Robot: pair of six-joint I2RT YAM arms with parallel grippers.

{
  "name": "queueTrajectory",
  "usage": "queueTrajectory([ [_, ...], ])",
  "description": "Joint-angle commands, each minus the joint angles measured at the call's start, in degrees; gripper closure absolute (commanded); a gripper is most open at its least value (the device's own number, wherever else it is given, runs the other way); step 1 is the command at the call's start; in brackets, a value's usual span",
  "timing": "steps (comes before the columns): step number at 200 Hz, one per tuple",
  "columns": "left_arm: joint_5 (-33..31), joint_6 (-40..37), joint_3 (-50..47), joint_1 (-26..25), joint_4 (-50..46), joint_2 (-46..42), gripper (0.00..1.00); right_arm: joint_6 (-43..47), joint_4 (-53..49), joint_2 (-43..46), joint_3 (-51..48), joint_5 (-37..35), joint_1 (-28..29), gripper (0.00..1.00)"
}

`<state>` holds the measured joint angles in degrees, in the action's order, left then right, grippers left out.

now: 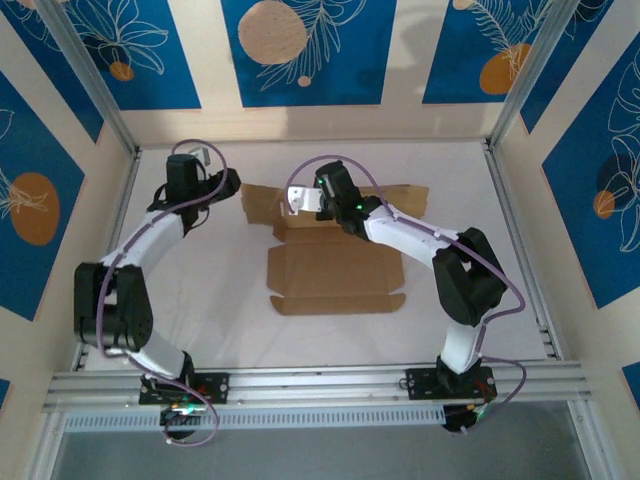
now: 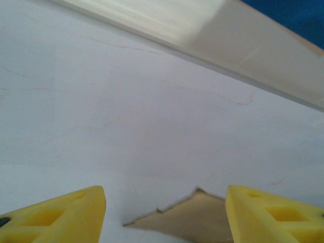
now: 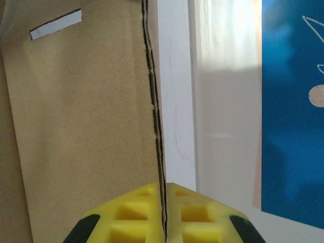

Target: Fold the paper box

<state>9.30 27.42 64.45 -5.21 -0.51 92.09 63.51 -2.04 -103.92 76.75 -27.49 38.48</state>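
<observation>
So the paper box [image 1: 335,275] here is a plain brown die-cut cardboard sheet, mostly opened out flat on the white table [image 1: 240,310], roughly mid-table between the two arms. From the top view, the near part is a wide rectangular panel with a narrow flap along its front edge. The far part has side flaps sticking out left and right. The right gripper [image 1: 296,206] sits over the far-left part of it. In its wrist view the yellow fingers [image 3: 136,212] are pinched tight on the thin corrugated edge of a cardboard panel [image 3: 86,131], seen edge-on between them. That panel has a small rectangular slit [image 3: 55,24] cut near its top corner. The left gripper [image 2: 165,202] is just beside the box's far-left flap, jaws spread apart with nothing in them. A jagged brown corner of the cardboard [image 2: 195,220] is raised off the table, low in the gap between its two yellow fingertips [image 2: 61,215].
</observation>
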Motion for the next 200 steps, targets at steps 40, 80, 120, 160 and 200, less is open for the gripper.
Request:
queueTrajectory([
  [40,8.89,-4.71,7.19,1.27,-3.36,10.29,0.41,1.55,1.35,1.38,-0.77,-0.57,1.03,1.0],
  [80,15.05,-4.51,-1.87,0.06,0.73,4.69,0.44,0.78,0.91,-0.39,2.16,-2.37,0.66,1.0],
  [120,18.15,2.04,-12.5,-1.41,7.44,-1.73,0.47,-0.52,0.2,-1.73,4.43,-3.66,0.78,1.0],
  [160,19.84,5.36,-17.71,-4.41,12.31,-6.73,0.44,-1.5,-0.6,-1.99,5.36,-4.14,1.52,1.0],
  [200,19.49,0.27,-18.3,-8.86,11.6,-7.19,0.4,-2.99,-2.93,-1.36,5.5,-3.55,1.95,1.0],
])
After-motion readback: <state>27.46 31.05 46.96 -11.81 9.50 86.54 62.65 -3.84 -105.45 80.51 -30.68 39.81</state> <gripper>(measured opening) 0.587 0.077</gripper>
